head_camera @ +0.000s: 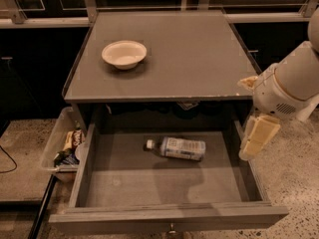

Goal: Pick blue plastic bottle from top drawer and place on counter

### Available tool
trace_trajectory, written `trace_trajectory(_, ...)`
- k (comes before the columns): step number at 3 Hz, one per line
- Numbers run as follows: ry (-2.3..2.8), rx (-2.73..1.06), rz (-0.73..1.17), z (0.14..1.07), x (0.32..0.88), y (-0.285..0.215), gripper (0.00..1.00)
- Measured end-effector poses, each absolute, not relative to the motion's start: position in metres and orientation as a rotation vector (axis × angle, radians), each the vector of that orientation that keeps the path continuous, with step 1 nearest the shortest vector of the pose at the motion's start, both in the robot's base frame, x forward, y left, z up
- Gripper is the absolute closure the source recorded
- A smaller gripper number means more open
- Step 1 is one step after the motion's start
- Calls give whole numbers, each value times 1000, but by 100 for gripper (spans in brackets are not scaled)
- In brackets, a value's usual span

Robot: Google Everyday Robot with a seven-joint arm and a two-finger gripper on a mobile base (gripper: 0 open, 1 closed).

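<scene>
Bottle (177,148), white-capped, pale-labelled; jaws beside drawer (149,185)

The blue plastic bottle (177,148) lies sideways, cap left, in the open top drawer (149,185) below the bench (199,54) front edge; the gripper (257,137) hangs over the drawer's right wall.

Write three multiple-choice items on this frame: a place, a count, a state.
1. The blue plastic bottle lies: A in the top drawer; B on the floor; C on a shelf.
2. Things standing on the counter: A none; B one; C two.
3. The top drawer is: A shut; B taken out; C pulled open.
Key: A, it lies on its side on the drawer bottom; B, only the white bowl is there; C, its inside shows, with the claw by its right wall.
</scene>
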State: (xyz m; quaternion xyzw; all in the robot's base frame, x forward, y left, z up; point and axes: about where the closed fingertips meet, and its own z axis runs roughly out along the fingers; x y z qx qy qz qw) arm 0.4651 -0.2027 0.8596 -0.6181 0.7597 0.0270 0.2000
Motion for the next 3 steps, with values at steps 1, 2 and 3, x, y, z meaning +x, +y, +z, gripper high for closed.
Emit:
trace_trajectory(1,2157,-1688,113,826,470,-200,0)
trace_trajectory(2,2180,-1628,142,783,480,-200,0)
trace_trajectory(3,2168,-1573,181,753,491,-198,0)
